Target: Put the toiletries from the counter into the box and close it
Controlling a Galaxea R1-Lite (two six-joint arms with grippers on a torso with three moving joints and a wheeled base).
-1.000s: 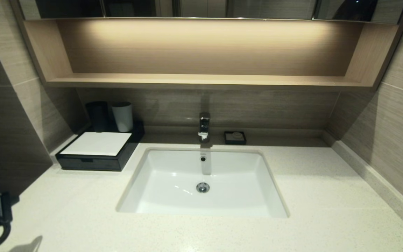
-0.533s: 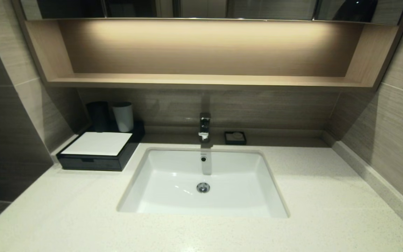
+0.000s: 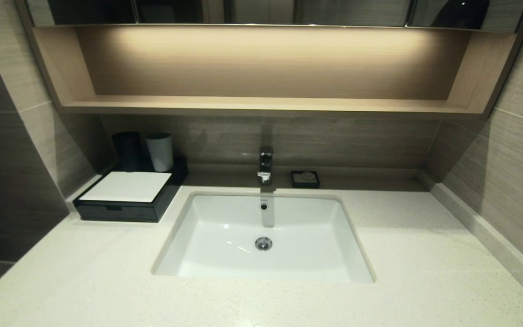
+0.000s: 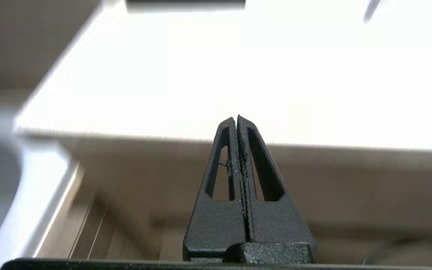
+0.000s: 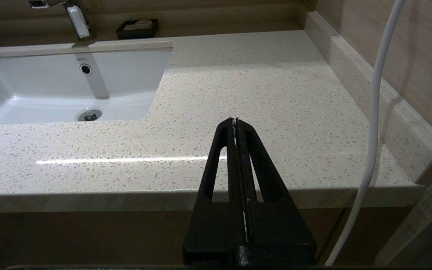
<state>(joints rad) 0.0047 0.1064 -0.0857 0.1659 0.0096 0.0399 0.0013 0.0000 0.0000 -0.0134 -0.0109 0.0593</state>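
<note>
Room: bathroom nook with brown tiled walls and a lit wooden shelf across the upper half of the head view.
Bench: pale speckled stone counter filling the lower half of the head view; a white rectangular sink is set in its middle, with a chrome tap at the sink's back edge.
Box: low black box with a flat white top panel, at the left of the head view, against the side wall and just left of the sink. Its notched drawer front sits flush with the body, so it looks shut.
Toiletries: none can be seen on the bench in any view.
Cups: a black cup and a white cup stand side by side just behind the box's white panel.
Soap dish: small black square dish at the back of the bench, right of the tap; in the right wrist view it shows at the upper left.
Left gripper: seen only in its own wrist view, higher than and in front of the bench's front edge; jaws pressed together, nothing between them.
Right gripper: seen only in its own wrist view, higher than and in front of the bench's front edge, to the right of the sink; jaws closed tight on nothing.
Cable: a white cable runs down the right side of the right wrist view.
</note>
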